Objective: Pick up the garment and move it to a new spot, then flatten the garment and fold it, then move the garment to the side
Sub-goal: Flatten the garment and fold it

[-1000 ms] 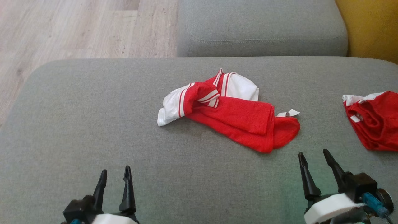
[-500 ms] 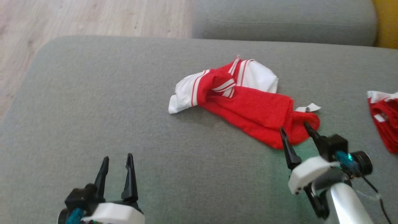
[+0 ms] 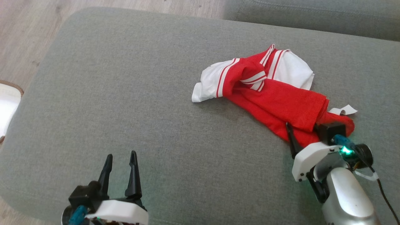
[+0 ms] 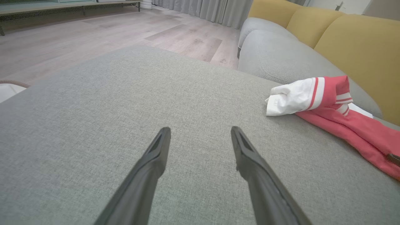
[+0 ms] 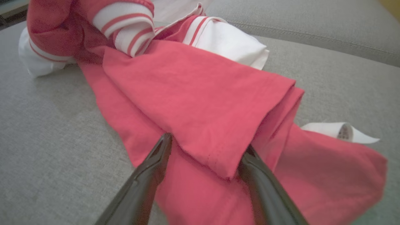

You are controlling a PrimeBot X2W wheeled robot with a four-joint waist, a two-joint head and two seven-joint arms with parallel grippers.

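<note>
The garment [image 3: 275, 100], red with white striped sleeves, lies crumpled on the grey cushion [image 3: 125, 93], right of centre. My right gripper [image 3: 304, 129] is open at its near red end. In the right wrist view the two fingers straddle a corner of the top red fold of the garment [image 5: 193, 93], with the right gripper [image 5: 206, 143] not closed on it. My left gripper [image 3: 122, 155] stands open over bare cushion at the lower left, well apart from the garment [image 4: 328, 106]; nothing lies within the left gripper [image 4: 200, 129].
A white tag [image 3: 343, 110] sticks out beside the garment's red end. A second grey cushion [image 3: 312, 15] lies beyond, with a yellow backrest [image 4: 359, 40]. Wooden floor [image 3: 25, 31] runs along the left, where a white brown-rimmed object [image 3: 6, 106] sits.
The head camera has tilted and turned, shifting the whole picture. My right gripper has reached forward from the bare cushion onto the garment's near red end. The left gripper has stayed in place.
</note>
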